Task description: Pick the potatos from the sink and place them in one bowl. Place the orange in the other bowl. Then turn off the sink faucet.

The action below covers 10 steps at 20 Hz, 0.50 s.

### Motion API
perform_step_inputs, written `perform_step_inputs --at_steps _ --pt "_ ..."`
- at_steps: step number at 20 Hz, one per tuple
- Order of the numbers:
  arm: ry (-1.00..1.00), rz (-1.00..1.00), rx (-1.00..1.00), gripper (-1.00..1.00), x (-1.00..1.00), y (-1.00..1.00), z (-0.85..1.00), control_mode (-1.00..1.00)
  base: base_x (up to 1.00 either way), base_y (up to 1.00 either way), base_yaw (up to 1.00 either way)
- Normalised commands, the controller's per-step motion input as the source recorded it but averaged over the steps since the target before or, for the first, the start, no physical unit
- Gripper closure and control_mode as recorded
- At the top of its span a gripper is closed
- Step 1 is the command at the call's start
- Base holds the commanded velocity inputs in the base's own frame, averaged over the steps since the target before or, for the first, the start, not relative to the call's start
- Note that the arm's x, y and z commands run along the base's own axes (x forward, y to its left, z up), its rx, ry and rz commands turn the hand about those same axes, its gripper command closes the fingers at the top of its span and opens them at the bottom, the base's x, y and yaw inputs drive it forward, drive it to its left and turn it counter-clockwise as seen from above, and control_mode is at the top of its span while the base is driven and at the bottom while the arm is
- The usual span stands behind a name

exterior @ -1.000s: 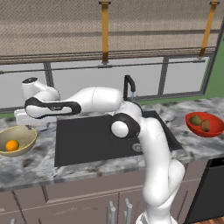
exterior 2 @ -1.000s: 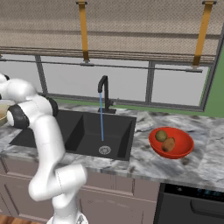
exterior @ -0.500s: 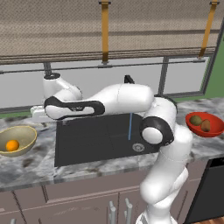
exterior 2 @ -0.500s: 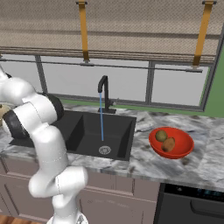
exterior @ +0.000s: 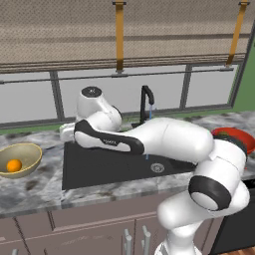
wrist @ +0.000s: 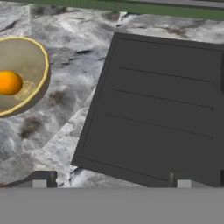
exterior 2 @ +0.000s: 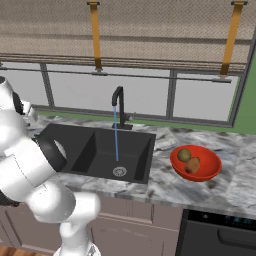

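Both potatos [exterior 2: 189, 161] at rest in the red bowl [exterior 2: 210, 169], on the desk [exterior 2: 165, 182] to the right of the sink [exterior 2: 90, 152]; olive-brown one behind, reddish-brown one in front, touching or nearly so. Orange [exterior: 14, 165] settled low in the tan-yellow bowl [exterior: 30, 152], left of the basin, rolled toward the near wall in the hand view. Sorting judged complete: one kind per bowl, nothing left on the black floor of the sink.

Faucet [exterior 2: 118, 100] upright at the back rim, thin blue stream falling from the spout to a spot just behind the round drain [exterior 2: 119, 171]. Water on, so the last step judged outstanding.

Pincer [wrist: 111, 179] spread wide, nothing between the tips, poised above the front left corner of the sink with the yellow bowl off to one side. Empty and open as suits a hand with no object left to carry and a lever yet to push.

Room for moving: basin open and unobstructed across its whole width; window frame [exterior: 124, 74] close behind the faucet, leaving little clearance at the rear. Arm's bulk laid across the sink in the left base view, forearm near the faucet stem. Approach to the handle judged safest from the front or above, clear of the tan-yellow bowl's rim.
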Motion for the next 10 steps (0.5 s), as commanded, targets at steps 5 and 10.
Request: perform_step_inputs --at_steps 5,10 --pt "-0.06 0.13 0.03 -1.0 -0.01 -0.67 0.54 -1.0 0.0 0.0 0.0" --pt "-0.03 0.16 0.07 -1.0 -0.1 -0.63 0.4 -1.0 0.0 0.0 0.0"
